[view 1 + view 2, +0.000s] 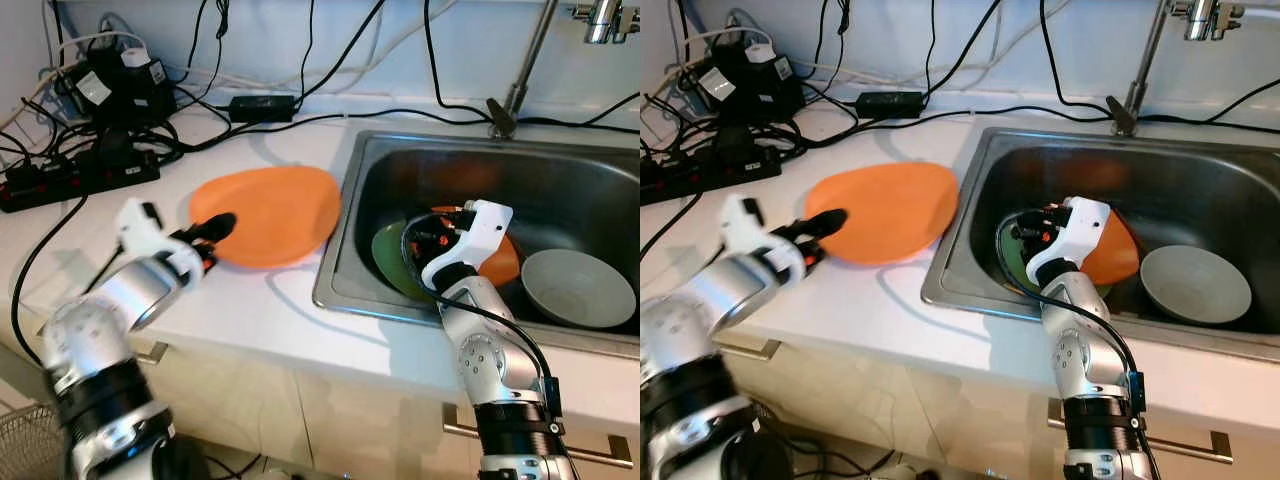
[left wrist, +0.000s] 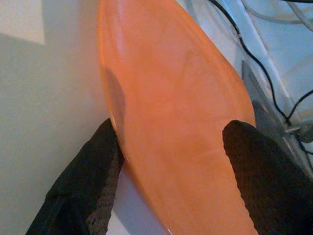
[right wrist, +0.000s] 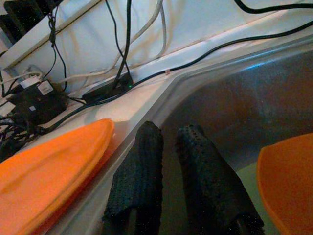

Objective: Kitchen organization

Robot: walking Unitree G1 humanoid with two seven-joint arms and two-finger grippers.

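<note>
- Left gripper [image 2: 168, 161]: the two black fingers stand apart, one at each side of the near rim of the orange plate [image 1: 268, 213]. The left wrist view shows one finger just at the plate's edge and the other over its far side; contact cannot be confirmed.
- The head views show this gripper at the plate's left edge, low over the white countertop [image 1: 250, 310]. The plate lies flat there, just beside the sink [image 1: 560, 165], its right rim reaching the sink's edge.
- Right gripper [image 3: 168, 147]: the fingers are together, nearly touching, with nothing between them. They point along the sink's left wall.
- The head views hide these fingers behind the white wrist housing; the right wrist view shows them plainly, with the plate on the counter beyond the sink rim.
- Inside the sink: a green plate [image 1: 392, 262], a second orange dish [image 1: 502, 262] partly behind the right wrist, and a grey bowl [image 1: 577, 288] at the right.
- A tap [image 1: 520, 70] rises behind the sink.
- At the back left of the counter sit a black power strip [image 1: 80, 178] and black adapters [image 1: 115, 85], with cables running along the white wall.
- Cabinet fronts with metal handles lie below the counter.
</note>
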